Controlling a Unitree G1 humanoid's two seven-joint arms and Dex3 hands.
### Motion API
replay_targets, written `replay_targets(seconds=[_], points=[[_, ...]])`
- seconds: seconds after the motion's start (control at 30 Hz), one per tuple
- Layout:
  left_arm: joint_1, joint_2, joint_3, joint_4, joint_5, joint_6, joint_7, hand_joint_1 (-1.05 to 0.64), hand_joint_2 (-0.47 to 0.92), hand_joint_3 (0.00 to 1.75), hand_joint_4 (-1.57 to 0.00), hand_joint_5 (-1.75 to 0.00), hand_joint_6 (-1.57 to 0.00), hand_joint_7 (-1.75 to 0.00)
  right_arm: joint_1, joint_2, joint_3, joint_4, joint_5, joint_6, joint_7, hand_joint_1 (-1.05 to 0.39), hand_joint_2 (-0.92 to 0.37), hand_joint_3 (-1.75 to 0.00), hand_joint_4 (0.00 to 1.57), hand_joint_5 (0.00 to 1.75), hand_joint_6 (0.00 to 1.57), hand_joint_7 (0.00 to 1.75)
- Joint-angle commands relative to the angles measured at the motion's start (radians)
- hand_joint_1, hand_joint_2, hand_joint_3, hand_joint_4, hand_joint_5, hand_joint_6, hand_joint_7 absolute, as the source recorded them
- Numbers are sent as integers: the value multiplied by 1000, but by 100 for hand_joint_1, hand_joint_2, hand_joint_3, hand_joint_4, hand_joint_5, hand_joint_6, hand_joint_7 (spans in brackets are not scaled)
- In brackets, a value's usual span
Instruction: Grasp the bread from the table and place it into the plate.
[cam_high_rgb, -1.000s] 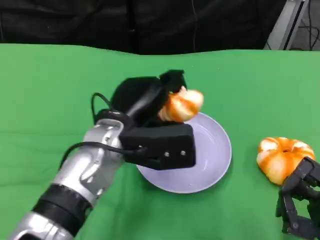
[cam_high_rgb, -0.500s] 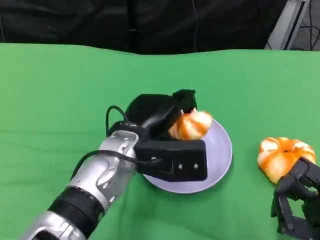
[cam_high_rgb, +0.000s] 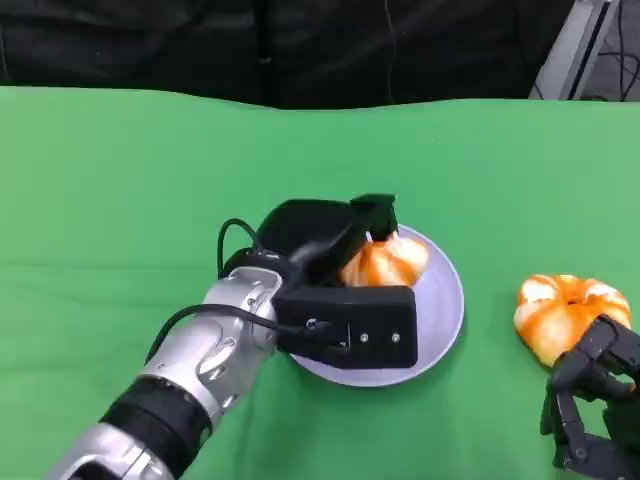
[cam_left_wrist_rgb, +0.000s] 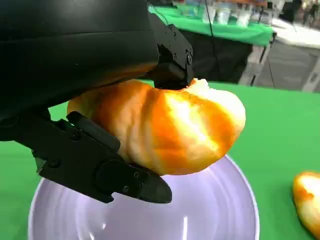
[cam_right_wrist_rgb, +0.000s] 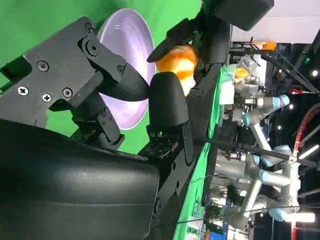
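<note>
Now the left hand (cam_high_rgb: 335, 250) grasps a bread (cam_high_rgb: 385, 262) over the far half of the plate (cam_high_rgb: 440, 310), black fingers (cam_left_wrist_rgb: 105, 170) clamped above and beneath the orange-and-white roll. From the left wrist view the bread sits clear of the lilac plate surface, held just above it rather than resting on it. The plate lies on the green table (cam_high_rgb: 120, 180), near the middle. A second bread (cam_high_rgb: 560, 312) lies on the table to the right of the plate, apart from its rim. The right hand (cam_high_rgb: 600, 400) sits at the near right edge, just beside that second bread, its fingers curled in and holding nothing; whether a fingertip touches the bread I cannot tell. The silver left forearm (cam_high_rgb: 190, 370) crosses the table from the lower left toward the plate
</note>
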Motion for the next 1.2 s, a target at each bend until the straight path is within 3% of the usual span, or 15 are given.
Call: replay_targets(seconds=[0.03, 0.13, 0.33, 0.7, 1.0, 1.03, 1.07, 1.13, 1.2], points=[[27, 60, -9, -80, -1, 16, -97, -86, 92, 50, -20, -6, -43, -4, 1, -14, -9, -5, -2, 0, -5, -14, -46, -133, 89, 175, 76, 168], [41, 96, -20, -114, 9, 15, -140, -103, 92, 66, -2, -1, -18, 0, -1, -11, -10, -5, 0, 3, -8, -14, -46, -134, 89, 175, 76, 168], [51, 123, -24, -124, 15, 12, -156, -105, 92, 76, 0, 0, -4, 0, -1, -13, -10, -2, -2, 0, -8, -14, -46, -134, 89, 175, 76, 167], [117, 139, 38, -232, -85, -15, -191, -105, 92, 76, 0, 0, -6, -2, -2, -17, -14, 3, 4, -3, -4, -15, -46, -133, 90, 175, 76, 169], [178, 140, 92, -298, -168, -58, -190, -105, 92, 61, 0, 0, -17, -4, -5, -23, -18, 14, 9, -8, 5, -15, -47, -131, 90, 175, 75, 170], [238, 105, 156, -359, -294, -53, -211, -93, 89, 58, -9, -4, -23, -6, -7, -23, -18, 15, 9, -8, 4, -15, -47, -131, 90, 175, 75, 170], [283, 79, 204, -406, -391, -47, -229, -67, 90, 39, -30, -10, -39, -8, -8, -22, -17, 16, 8, -9, 4, -16, -47, -131, 90, 175, 75, 170], [371, 23, 294, -520, -591, 28, -273, -39, 92, 20, -56, -16, -58, -9, -7, -21, -17, 14, 4, -7, 0, -16, -47, -131, 90, 175, 75, 170], [412, 1, 333, -586, -694, 94, -301, -27, 92, 17, -68, -20, -67, -10, -7, -20, -18, 13, 3, -9, -1, -16, -47, -131, 90, 175, 75, 170]])
